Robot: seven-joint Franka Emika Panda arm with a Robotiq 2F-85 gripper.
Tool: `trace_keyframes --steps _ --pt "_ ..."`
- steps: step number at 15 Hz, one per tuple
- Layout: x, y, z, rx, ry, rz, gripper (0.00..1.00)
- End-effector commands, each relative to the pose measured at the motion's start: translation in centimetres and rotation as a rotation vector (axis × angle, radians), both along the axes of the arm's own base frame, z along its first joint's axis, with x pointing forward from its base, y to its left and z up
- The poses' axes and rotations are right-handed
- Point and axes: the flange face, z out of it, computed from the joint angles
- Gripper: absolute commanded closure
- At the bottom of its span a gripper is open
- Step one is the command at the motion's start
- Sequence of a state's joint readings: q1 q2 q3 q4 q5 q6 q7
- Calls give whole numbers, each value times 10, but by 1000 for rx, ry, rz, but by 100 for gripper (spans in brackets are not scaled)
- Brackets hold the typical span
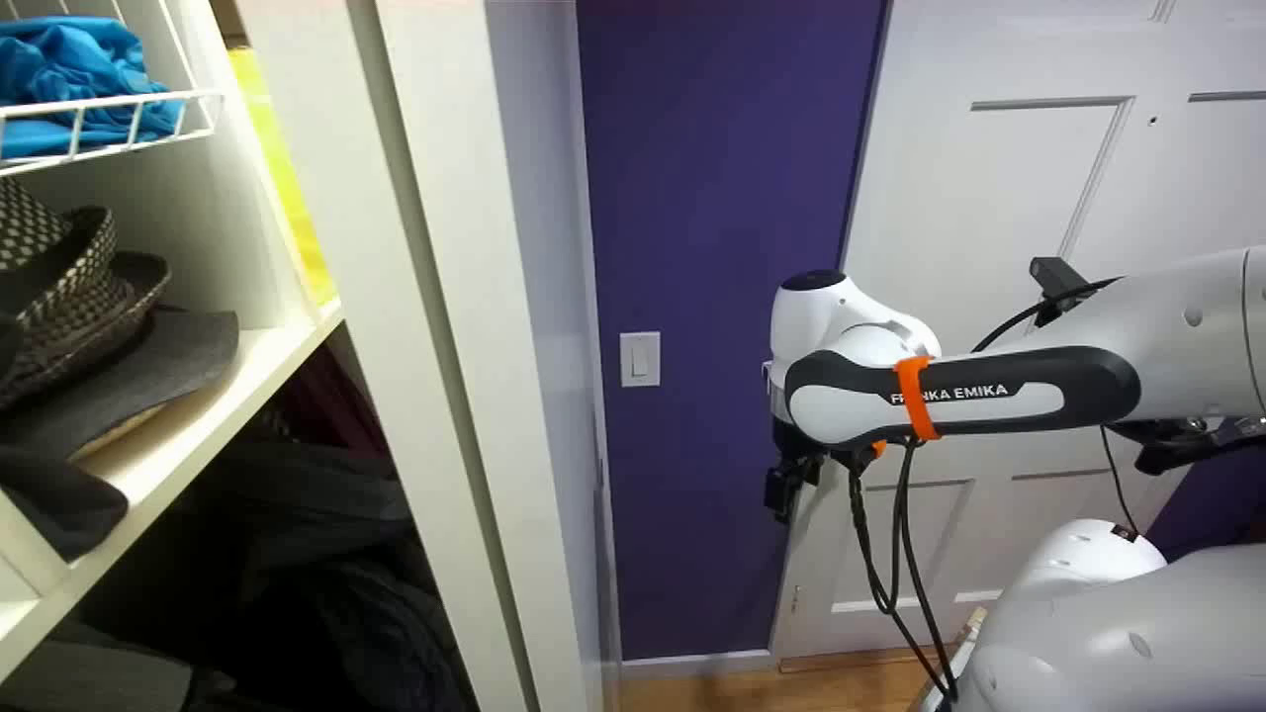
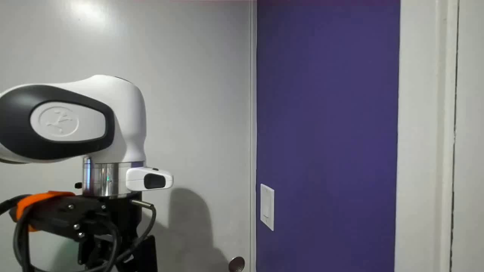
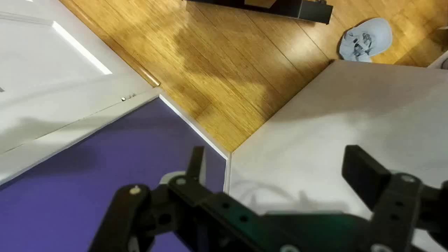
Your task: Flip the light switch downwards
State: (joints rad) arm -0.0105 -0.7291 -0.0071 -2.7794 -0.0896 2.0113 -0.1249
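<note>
The light switch (image 1: 640,359) is a small white upright plate with a rocker on the purple wall, close to the corner. It also shows at an angle in an exterior view (image 2: 267,207). Whether the rocker is up or down is too small to tell. My gripper (image 3: 274,148) is open and empty, its black fingers wide apart in the wrist view. It points down, apart from the switch, and sits to its right and lower in an exterior view (image 1: 786,489). In the wrist view a pale shape lies partly behind the left finger; I cannot tell what it is.
The purple wall (image 2: 325,124) meets a light panel (image 3: 315,147) at a corner near the switch. A white panelled door (image 1: 1039,178) stands behind the arm. A round knob (image 2: 236,264) is low on the panel. Shelves (image 1: 277,346) hold hats. A cap (image 3: 367,40) lies on the floor.
</note>
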Motion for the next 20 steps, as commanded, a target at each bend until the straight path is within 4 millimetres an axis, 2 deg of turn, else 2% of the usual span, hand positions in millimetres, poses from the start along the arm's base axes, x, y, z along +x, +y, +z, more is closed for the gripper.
trace_keyframes --steps 1,15,17,20 --pt "0 0 0 0 4 0 0" --pt "0 0 -2 0 8 0 0" --pt "13 -19 -5 -26 -1 -92 0" --pt "31 -39 3 -81 -46 -143 0"
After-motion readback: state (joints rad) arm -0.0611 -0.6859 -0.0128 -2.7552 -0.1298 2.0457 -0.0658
